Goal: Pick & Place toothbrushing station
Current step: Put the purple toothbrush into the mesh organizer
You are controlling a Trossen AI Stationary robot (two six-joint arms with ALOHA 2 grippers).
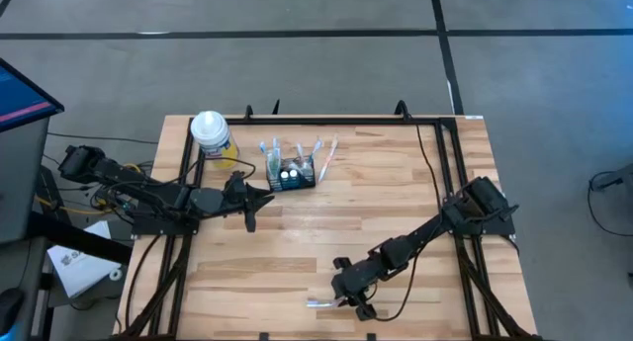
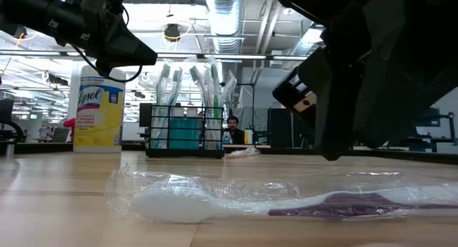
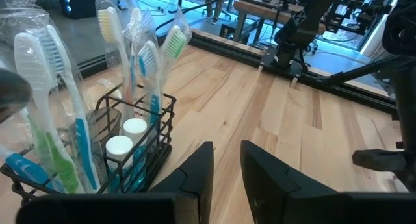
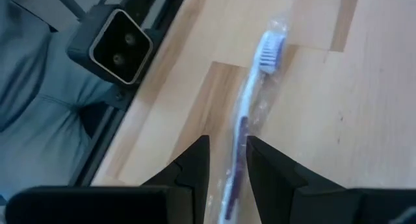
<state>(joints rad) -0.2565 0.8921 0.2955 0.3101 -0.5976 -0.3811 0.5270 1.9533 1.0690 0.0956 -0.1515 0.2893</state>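
Observation:
The toothbrushing station [image 1: 292, 173] is a small black wire caddy standing at the table's far middle. Several wrapped toothbrushes and two white-capped tubes stand in it [image 3: 130, 152]. My left gripper [image 3: 226, 165] hangs just near of the caddy, narrowly open and empty. One wrapped toothbrush [image 4: 255, 97] with a purple handle and a white head lies flat on the table near the front edge [image 1: 321, 303]. My right gripper [image 4: 227, 156] slants down over its handle end, a finger on either side of the handle. The gripper is narrowly open, and the low view shows it above the brush [image 2: 286, 200].
A yellow canister with a white lid [image 1: 213, 138] stands left of the caddy at the far left. Black frame rails [image 1: 445, 153] run along the table's edges. A small camera block [image 4: 117, 45] sits at the near edge beside the lying toothbrush. Bare wood lies between caddy and toothbrush.

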